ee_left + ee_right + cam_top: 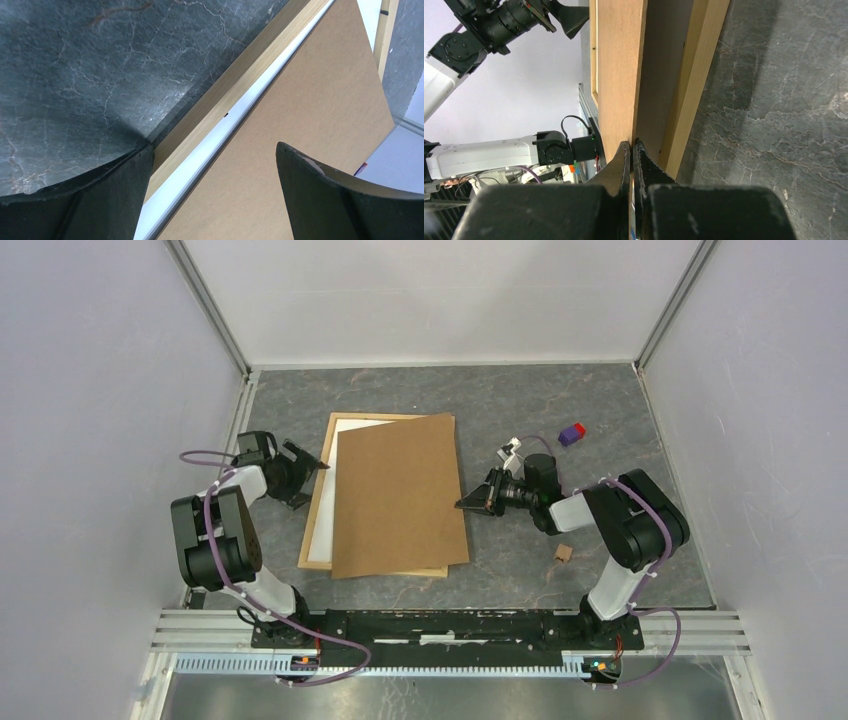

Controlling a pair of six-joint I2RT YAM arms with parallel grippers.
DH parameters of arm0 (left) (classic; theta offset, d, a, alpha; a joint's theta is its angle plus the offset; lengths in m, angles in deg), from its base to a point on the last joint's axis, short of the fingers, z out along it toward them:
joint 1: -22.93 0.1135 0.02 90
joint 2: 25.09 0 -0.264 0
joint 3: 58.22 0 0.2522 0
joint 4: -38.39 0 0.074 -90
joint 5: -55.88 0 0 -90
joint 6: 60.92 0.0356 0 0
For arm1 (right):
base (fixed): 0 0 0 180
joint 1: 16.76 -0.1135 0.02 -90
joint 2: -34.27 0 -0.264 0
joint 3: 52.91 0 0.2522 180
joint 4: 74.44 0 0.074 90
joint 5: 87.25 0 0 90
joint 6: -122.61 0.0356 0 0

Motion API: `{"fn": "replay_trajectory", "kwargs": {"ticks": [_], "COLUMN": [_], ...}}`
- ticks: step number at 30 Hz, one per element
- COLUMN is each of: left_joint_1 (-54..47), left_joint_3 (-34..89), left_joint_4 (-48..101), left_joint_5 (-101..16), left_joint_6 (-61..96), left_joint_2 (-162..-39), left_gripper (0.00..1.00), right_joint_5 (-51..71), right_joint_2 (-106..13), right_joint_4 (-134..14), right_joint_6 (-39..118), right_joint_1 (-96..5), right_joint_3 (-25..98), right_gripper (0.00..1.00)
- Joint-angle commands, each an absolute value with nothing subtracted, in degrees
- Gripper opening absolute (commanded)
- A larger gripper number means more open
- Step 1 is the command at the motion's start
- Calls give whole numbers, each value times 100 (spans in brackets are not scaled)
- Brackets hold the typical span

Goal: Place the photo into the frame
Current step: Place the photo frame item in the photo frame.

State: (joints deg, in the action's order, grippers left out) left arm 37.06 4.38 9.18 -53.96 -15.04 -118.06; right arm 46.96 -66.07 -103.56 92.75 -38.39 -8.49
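The frame [220, 100] lies lengthwise between the arms, a board [400, 495] skewed on top; no photo shows. The right gripper [631, 145] pinches the board's right edge; the left gripper [308, 480] gapes at the frame's left rail.

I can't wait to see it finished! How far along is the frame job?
Done: the frame lies flat, white mat inside; no photo shows. In hand: the brown backing board lies crooked on top, the right fingers pinching its edge, the left fingers open over the frame's edge. Left: squaring the board into the frame.
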Motion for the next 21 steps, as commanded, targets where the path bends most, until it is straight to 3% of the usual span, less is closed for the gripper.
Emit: {"fn": "replay_trajectory", "kwargs": {"ticks": [1, 14, 15, 17, 21], "left_joint_1": [3684, 3690, 3690, 3688, 3687], "left_joint_3": [-52, -394, -395, -444, -470], "left_joint_4": [510, 724, 731, 805, 891], "left_joint_5": [-5489, -5567, -5591, -5642, -5770], "left_joint_6": [-1654, -1733, -1733, -1750, -1785], "left_joint_2": [-11809, -11613, -11624, -11645, -11706], "left_gripper": [100, 100, 100, 100, 100], "right_joint_5": [4276, 3843, 3958, 4163, 4364], "right_joint_2": [-6473, -6414, -6464, -6515, -6534], "right_joint_4": [-10848, -11660, -11753, -11640, -10781], "right_joint_6": [9286, 9661, 9664, 9520, 8826], "right_joint_1": [-3847, -4221, -4258, -4350, -4555], "right_joint_3": [-715, -793, -764, -645, -287], "right_gripper": [0, 0, 3, 19, 35]}}
